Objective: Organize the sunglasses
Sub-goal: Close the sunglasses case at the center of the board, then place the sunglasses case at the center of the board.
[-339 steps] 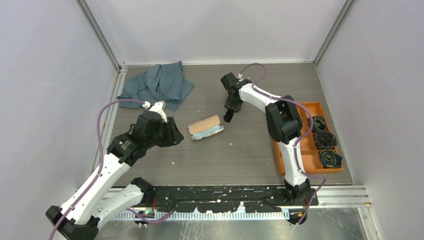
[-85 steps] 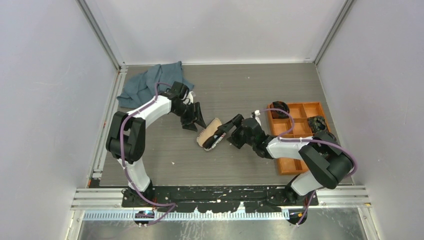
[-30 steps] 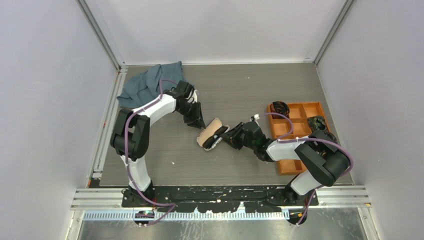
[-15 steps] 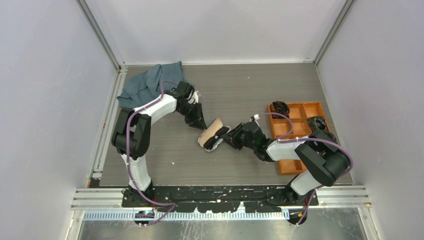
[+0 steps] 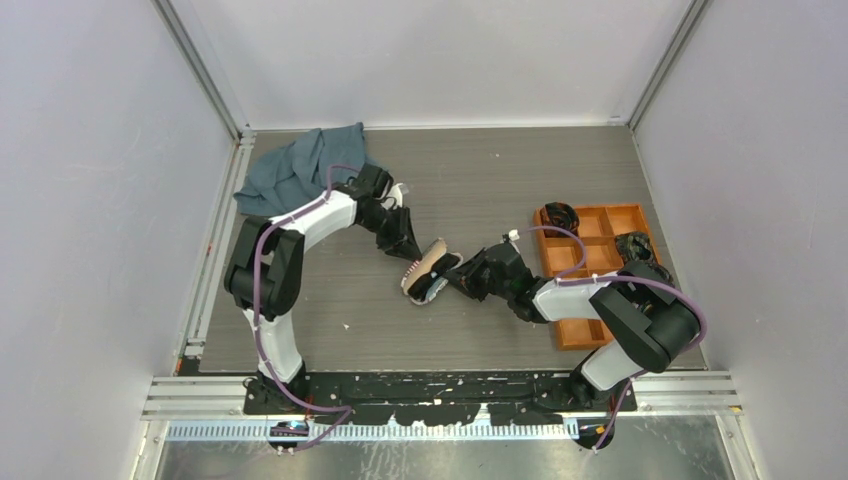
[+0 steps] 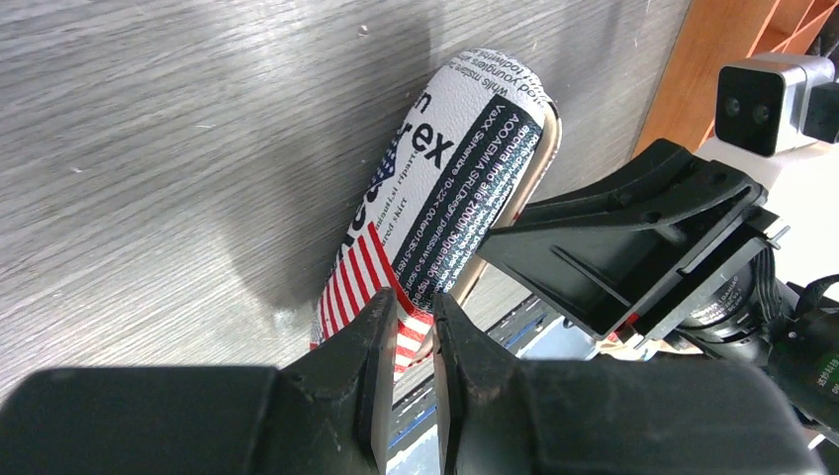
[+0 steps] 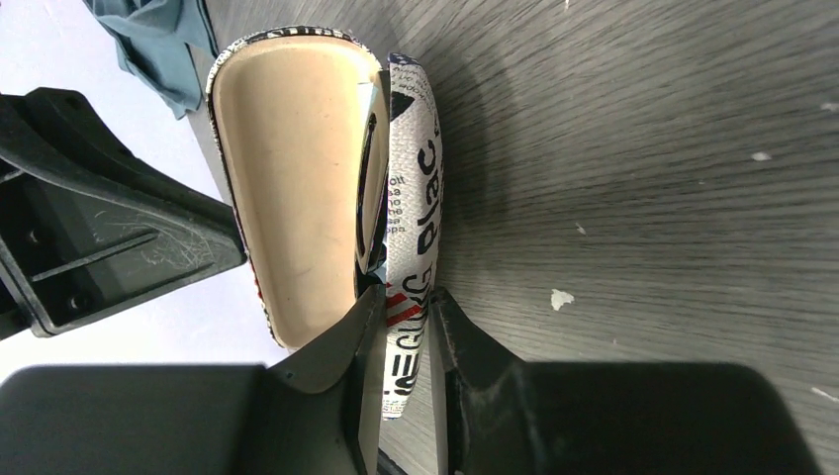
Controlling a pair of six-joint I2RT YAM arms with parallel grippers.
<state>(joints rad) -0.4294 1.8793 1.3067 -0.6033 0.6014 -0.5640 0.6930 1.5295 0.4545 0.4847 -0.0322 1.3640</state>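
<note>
A grey wood-grain table [image 5: 500, 170] inside white walls carries a white oval case with dark and red print [image 5: 424, 270], lying ajar at the centre. The left gripper [image 6: 408, 319] is clamped on the rim of 1 shell, and the right gripper [image 7: 404, 315] is clamped on the other shell's printed wall. The glossy black sunglasses [image 7: 368, 188] sit inside, with both lenses showing between the 2 shells.

The left arm [image 5: 300, 213] is arching inward and the right arm [image 5: 575, 290] is stretching low; the left gripper [image 6: 408, 319] and right gripper [image 7: 401, 309] are facing each other, each pinching one shell of the patterned case [image 6: 445, 188], jaws nearly together.
</note>
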